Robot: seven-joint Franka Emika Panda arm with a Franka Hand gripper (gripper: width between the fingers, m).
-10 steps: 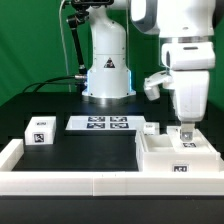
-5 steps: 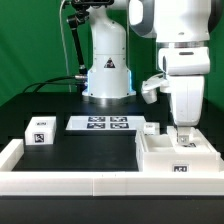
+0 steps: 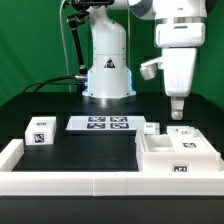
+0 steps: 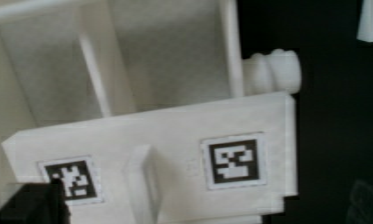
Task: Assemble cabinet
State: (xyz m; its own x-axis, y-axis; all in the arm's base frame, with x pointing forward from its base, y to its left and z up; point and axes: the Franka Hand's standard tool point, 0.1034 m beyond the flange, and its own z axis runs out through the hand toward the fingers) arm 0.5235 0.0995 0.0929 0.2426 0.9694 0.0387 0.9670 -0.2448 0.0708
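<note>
We see the cabinet (image 3: 177, 153) sitting at the exterior view's right, tight against the white front rail (image 3: 80, 184). Above it, with clear air between, hangs the gripper (image 3: 177, 110), fingers apart, empty. Open black table (image 3: 85, 150) separates the cabinet from the small block (image 3: 39, 131).
</note>
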